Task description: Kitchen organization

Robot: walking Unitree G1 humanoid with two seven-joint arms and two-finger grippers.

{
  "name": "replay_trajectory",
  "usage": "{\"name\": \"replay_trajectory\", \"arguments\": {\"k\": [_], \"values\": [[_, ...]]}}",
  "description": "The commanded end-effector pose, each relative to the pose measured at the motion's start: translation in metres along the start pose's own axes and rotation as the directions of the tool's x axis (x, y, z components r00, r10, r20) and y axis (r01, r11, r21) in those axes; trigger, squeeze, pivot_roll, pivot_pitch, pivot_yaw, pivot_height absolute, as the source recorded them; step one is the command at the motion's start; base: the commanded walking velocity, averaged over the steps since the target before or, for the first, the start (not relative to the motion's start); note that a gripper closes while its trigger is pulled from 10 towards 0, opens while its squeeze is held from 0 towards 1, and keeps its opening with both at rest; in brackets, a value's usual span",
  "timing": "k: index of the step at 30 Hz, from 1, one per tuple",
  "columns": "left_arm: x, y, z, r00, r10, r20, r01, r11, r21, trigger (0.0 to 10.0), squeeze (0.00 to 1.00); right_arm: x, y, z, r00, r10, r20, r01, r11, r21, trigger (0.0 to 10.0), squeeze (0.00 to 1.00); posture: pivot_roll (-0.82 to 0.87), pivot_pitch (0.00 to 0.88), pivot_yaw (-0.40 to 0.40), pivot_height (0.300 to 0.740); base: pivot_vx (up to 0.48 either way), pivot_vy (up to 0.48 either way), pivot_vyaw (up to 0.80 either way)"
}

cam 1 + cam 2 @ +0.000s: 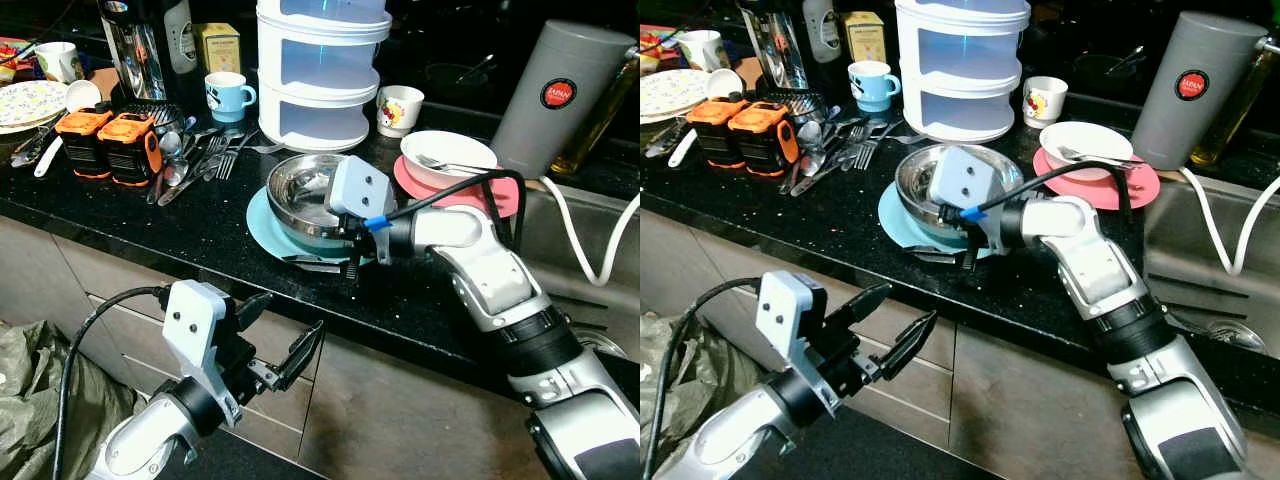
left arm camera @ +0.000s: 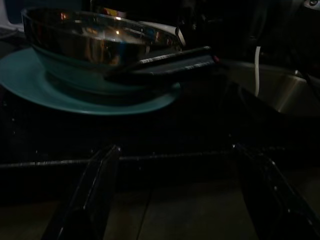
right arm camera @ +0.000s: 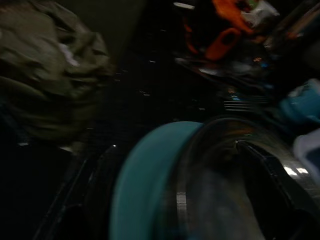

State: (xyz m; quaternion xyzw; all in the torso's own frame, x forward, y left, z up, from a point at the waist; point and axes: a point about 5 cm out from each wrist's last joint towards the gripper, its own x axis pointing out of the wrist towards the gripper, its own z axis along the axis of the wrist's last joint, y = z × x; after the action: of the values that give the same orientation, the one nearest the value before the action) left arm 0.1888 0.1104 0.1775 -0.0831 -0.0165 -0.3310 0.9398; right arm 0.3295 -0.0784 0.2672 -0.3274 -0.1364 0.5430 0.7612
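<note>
Reaching across the front edge of the table (image 1: 180, 225), right tool (image 1: 352, 262) at the near rim of the steel bowl (image 1: 300, 190), one finger inside the rim by the wrist view, the other outside near the teal plate (image 1: 262, 226); grip not clear, cannot tell whether clenched. Bowl seated on the plate, near the table's front edge, midway along it. Left tool (image 1: 283, 345) released, fingers spread, about level with the table top just off its front edge, bowl ahead of it; right arm far nearer. Bowl round, polished, slick; plate flat, matte. Table black, speckled stone. Cutlery pile (image 1: 195, 155) well to the left.
</note>
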Motion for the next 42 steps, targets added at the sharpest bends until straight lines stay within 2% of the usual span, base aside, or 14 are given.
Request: {"name": "replay_trajectory", "arguments": {"k": [1,2,4,6,15,16,21,33,35,38,39,40,41,42], "values": [[0.001,-0.003,0.001,1.0,-0.013,-0.003,0.013,1.0,-0.003,10.0,0.0,0.002,-0.004,0.003,1.0,-0.006,-0.019,0.005,0.998,-0.056,10.0,0.98,0.18,0.0,-0.072,0.74,0.0,0.0,0.0],[0.002,-0.004,0.0,1.0,-0.016,-0.002,0.016,1.0,-0.004,10.0,0.0,0.002,-0.006,0.003,0.998,0.001,-0.059,-0.006,0.997,-0.083,10.0,0.06,0.18,0.0,-0.073,0.74,0.0,0.0,0.0],[0.003,-0.005,0.0,1.0,-0.021,-0.003,0.021,1.0,-0.005,10.0,0.0,0.002,-0.007,0.001,0.994,0.031,-0.105,-0.042,0.994,-0.1,10.0,0.0,0.17,0.0,-0.075,0.74,0.0,0.0,0.0],[0.004,-0.007,-0.001,1.0,-0.026,-0.004,0.026,1.0,-0.006,10.0,0.0,-0.004,-0.007,-0.003,0.977,0.093,-0.194,-0.118,0.986,-0.121,10.0,0.0,0.17,0.0,-0.078,0.74,0.0,0.0,0.0],[0.004,-0.008,-0.001,0.999,-0.032,-0.007,0.032,0.999,-0.01,10.0,0.0,-0.023,-0.006,-0.005,0.927,0.214,-0.309,-0.264,0.955,-0.132,10.0,0.0,0.17,0.0,-0.076,0.74,0.0,0.0,0.0],[0.004,-0.008,-0.002,0.999,-0.035,-0.008,0.034,0.999,-0.011,10.0,0.0,-0.026,-0.009,-0.005,0.921,0.217,-0.324,-0.271,0.954,-0.131,0.0,0.0,0.17,0.0,-0.076,0.74,0.0,0.0,0.0],[0.007,-0.01,-0.002,0.999,-0.045,-0.007,0.044,0.999,-0.013,10.0,0.0,-0.029,-0.013,-0.005,0.909,0.219,-0.354,-0.28,0.951,-0.131,0.0,0.0,0.16,0.0,-0.073,0.74,0.0,0.0,0.0],[0.009,-0.011,-0.002,0.999,-0.053,-0.004,0.053,0.999,-0.015,10.0,0.0,-0.029,-0.01,0.0,0.917,0.24,-0.319,-0.297,0.944,-0.143,0.0,0.0,0.15,0.0,-0.073,0.74,0.0,0.0,0.0],[0.01,-0.011,-0.002,0.999,-0.054,-0.002,0.054,0.998,-0.015,10.0,0.0,-0.026,-0.009,0.005,0.943,0.242,-0.227,-0.276,0.952,-0.13,0.0,0.0,0.15,0.0,-0.071,0.74,0.0,0.0,0.0],[0.01,-0.011,-0.002,0.998,-0.055,-0.001,0.055,0.998,-0.015,10.0,0.0,-0.024,-0.009,0.008,0.953,0.238,-0.187,-0.263,0.957,-0.122,0.0,0.0,0.15,0.0,-0.071,0.74,0.0,0.0,0.0],[0.011,-0.011,-0.002,0.998,-0.056,0.001,0.056,0.998,-0.015,10.0,0.0,-0.019,-0.016,0.02,0.987,0.152,-0.044,-0.156,0.983,-0.102,0.0,0.0,0.15,0.0,-0.07,0.74,0.0,0.0,0.0],[0.011,-0.011,-0.001,0.998,-0.057,0.003,0.057,0.998,-0.016,10.0,0.0,-0.017,-0.026,0.035,0.992,0.041,0.123,-0.036,0.998,-0.043,0.0,0.0,0.15,0.0,-0.067,0.74,0.0,0.0,0.0],[0.011,-0.011,-0.001,0.998,-0.058,0.006,0.058,0.998,-0.016,10.0,0.0,-0.017,-0.036,0.048,0.963,-0.075,0.258,0.068,0.997,0.036,0.0,0.0,0.15,0.0,-0.067,0.74,0.0,0.0,0.0],[0.011,-0.011,-0.001,0.998,-0.058,0.006,0.058,0.998,-0.016,10.0,0.0,-0.017,-0.036,0.048,0.963,-0.075,0.258,0.068,0.997,0.036,0.0,0.0,0.15,0.0,-0.067,0.74,0.0,0.0,0.0]]}}
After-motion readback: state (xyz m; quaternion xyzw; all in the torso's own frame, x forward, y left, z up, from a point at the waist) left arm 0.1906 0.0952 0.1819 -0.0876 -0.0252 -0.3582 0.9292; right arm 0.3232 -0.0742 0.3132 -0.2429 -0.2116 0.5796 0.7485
